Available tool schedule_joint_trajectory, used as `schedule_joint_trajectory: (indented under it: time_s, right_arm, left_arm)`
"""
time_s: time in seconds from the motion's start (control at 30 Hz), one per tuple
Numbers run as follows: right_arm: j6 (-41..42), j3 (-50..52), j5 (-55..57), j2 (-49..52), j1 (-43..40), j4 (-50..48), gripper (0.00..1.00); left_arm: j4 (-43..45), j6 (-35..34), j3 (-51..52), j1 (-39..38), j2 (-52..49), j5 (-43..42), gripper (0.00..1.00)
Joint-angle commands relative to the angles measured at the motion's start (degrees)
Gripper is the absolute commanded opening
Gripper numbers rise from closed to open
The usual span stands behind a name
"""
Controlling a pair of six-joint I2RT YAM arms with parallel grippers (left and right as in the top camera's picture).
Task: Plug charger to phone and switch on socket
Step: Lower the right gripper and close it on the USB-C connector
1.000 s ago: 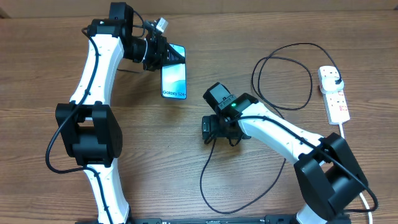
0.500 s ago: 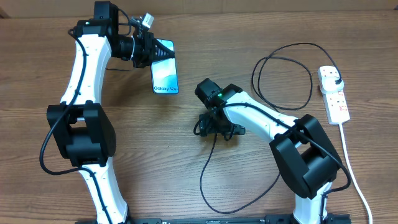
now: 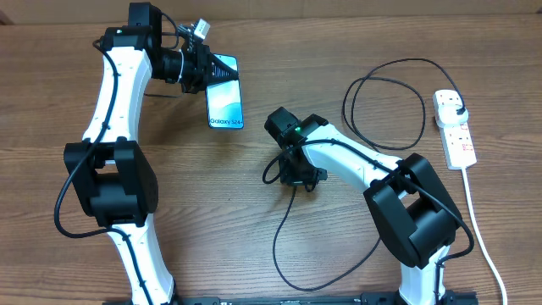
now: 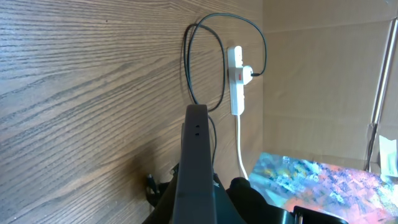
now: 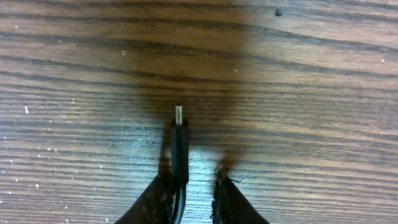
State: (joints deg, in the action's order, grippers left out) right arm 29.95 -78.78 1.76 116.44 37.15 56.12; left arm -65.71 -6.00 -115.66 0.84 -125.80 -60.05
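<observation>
Overhead view shows your right gripper with its jaws drawn in from wide to narrow within the last second. It sits low over the free end of the charger near the middle of the tabletop. I judge the connector pickup is under way, with plugging in and the switch still to do. Your left gripper has not moved in the last half second. It is clamped on the top end of the phone, held screen up at about 10 o'clock from the right gripper. The power strip lies at the 3 o'clock edge, with the charger's white plug on its far end. Right wrist view adds what overhead hides: the connector tip pokes toward 12 o'clock between the fingers. It is snug against one, with a sliver of wood before the other, so you cannot tell whether it is pinched firm. Left wrist view shows the phone edge-on.
</observation>
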Motion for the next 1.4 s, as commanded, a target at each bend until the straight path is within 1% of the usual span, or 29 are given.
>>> schedule_joint_trajectory:
  time_s: [0.0, 0.1, 0.23, 0.27, 0.33, 0.47, 0.57, 0.6, 0.73, 0.8, 1.13, 1.3, 1.37]
  right_arm:
    - [-0.02, -1.55, 0.70, 0.59, -0.20, -0.24, 0.20]
    - [0.04, -1.55, 0.68, 0.59, -0.20, -0.31, 0.17]
    - [0.17, -1.55, 0.48, 0.59, -0.20, -0.66, 0.17]
    - [0.17, -1.55, 0.50, 0.59, -0.20, -0.70, 0.18]
    - [0.15, -1.55, 0.50, 0.59, -0.20, -0.90, 0.26]
    - [0.13, -1.55, 0.52, 0.59, -0.20, -1.57, 0.36]
    - [0.13, -1.55, 0.52, 0.59, -0.20, -1.81, 0.37]
    - [0.11, -1.55, 0.52, 0.59, -0.20, -1.81, 0.36]
    - [-0.07, -1.55, 0.55, 0.59, -0.20, -1.77, 0.24]
    - [-0.07, -1.55, 0.52, 0.59, -0.20, -1.77, 0.20]
    - [-0.26, -1.55, 0.52, 0.59, -0.20, -1.86, 0.08]
    - [-0.24, -1.55, 0.48, 0.59, -0.20, -1.99, 0.04]
    - [-0.24, -1.55, 0.50, 0.59, -0.20, -2.01, 0.04]
  left_arm:
    - [-0.17, -0.85, -1.22, -0.11, 0.00, -3.02, 0.04]
    - [-0.20, -0.85, -1.22, -0.11, 0.00, -2.99, 0.04]
    - [-0.28, -0.85, -1.22, -0.11, 0.00, -3.02, 0.04]
    - [-0.26, -0.85, -1.22, -0.11, 0.00, -3.02, 0.04]
    - [-0.26, -0.85, -1.22, -0.11, 0.00, -2.99, 0.04]
    - [-0.28, -0.85, -1.22, -0.11, 0.00, -3.02, 0.04]
    - [-0.33, -0.85, -1.22, -0.11, 0.00, -3.02, 0.05]
    - [-0.33, -0.85, -1.22, -0.11, 0.00, -3.02, 0.04]
    - [-0.33, -0.85, -1.22, -0.11, 0.00, -3.02, 0.04]
    - [-0.33, -0.87, -1.22, -0.11, 0.00, -3.02, 0.04]
    - [-0.46, -0.85, -1.22, -0.11, 0.00, -2.99, 0.04]
    - [-0.52, -0.87, -1.22, -0.11, 0.00, -3.02, 0.04]
    - [-0.61, -0.90, -1.22, -0.11, 0.00, -3.04, 0.04]
